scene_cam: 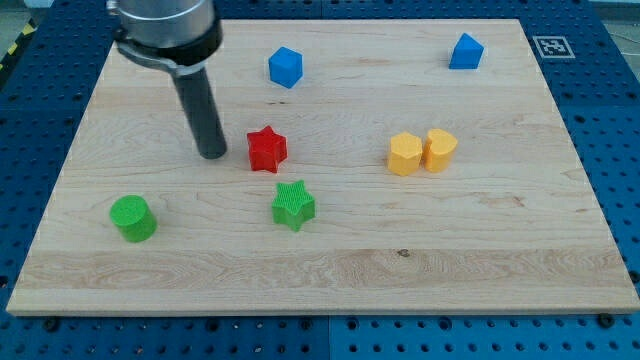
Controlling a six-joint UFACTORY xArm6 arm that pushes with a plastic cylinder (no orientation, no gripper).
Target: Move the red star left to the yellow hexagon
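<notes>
My tip (212, 155) rests on the worktop (320, 270) just left of the red star (266, 149); there is no hand to open or close. The yellow hexagon (404, 155) sits well to the star's right, touching a yellow heart (440, 149). Best to push rightward through the star's centre, steering above the green star (293, 204).

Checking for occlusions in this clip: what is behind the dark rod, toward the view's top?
Behind the rod there is only bare wooden board; my tip rests left of the red star. The arm's body covers the board's top-left corner, so anything there cannot be seen.
</notes>
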